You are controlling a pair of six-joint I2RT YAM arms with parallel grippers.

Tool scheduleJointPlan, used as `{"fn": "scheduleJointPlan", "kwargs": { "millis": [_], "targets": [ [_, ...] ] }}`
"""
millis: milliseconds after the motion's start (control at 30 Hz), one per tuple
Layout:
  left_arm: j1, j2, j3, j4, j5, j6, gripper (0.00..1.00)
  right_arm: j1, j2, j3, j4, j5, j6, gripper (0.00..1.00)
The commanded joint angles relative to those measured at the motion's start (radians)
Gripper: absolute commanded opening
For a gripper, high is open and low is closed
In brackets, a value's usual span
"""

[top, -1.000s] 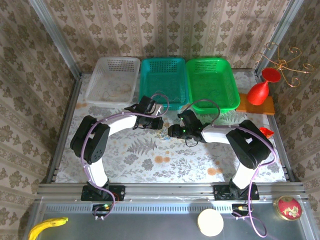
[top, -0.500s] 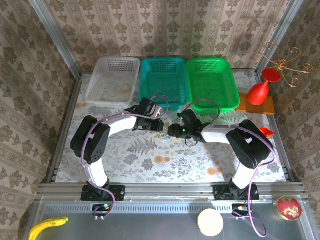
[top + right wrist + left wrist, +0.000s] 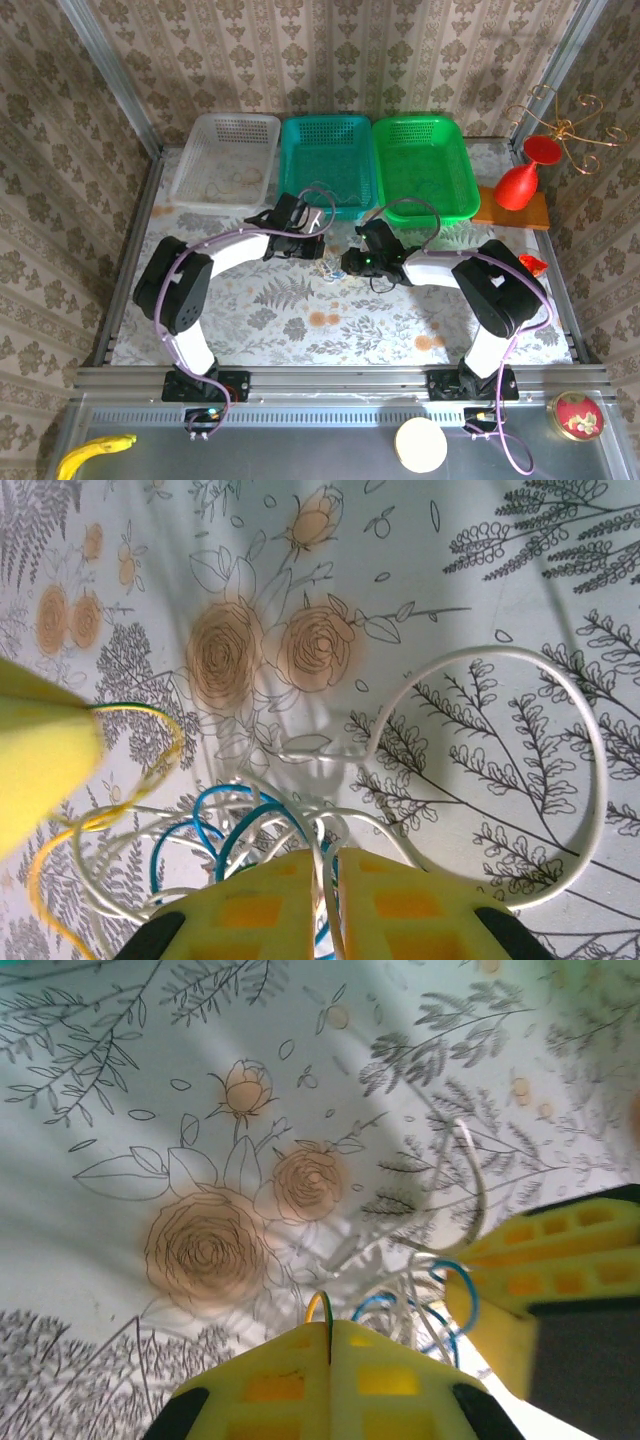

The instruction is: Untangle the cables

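Tangled cables (image 3: 262,815) gripped from one side on the floral-cloth counter (image 3: 470,560).
The cables, thin white, blue and yellow strands, are bunched on the counter between the two hands, on the near side of the teal basket (image 3: 328,150). The left hand (image 3: 330,1332) is clenched, with a yellow-green strand pinched in the seam between its fingers. The right hand (image 3: 332,868) is partly open around white strands that run up between its fingers. One white strand is laid out in a wide loop flat on the cloth, beside the bunch.
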Motion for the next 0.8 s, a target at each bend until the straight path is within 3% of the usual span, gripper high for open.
{"fn": "scheduleJointPlan", "kwargs": {
  "millis": [0,367,600,767],
  "targets": [
    [-0.008,-0.147,-0.007,0.003,0.001,-0.025,0.00,0.003,0.009,-0.040,0.014,0.037,0.009,0.14],
    [-0.008,-0.378,-0.066,0.083,-0.037,-0.063,0.00,0.003,-0.013,-0.079,0.014,0.050,0.014,0.13],
    [-0.008,-0.430,-0.119,0.152,-0.057,-0.075,0.00,0.002,-0.094,-0.077,-0.040,0.021,0.006,0.36],
    [-0.008,-0.437,-0.142,0.191,-0.072,-0.090,0.00,-0.005,-0.198,-0.051,-0.127,-0.002,-0.015,0.43]
  ]
}}
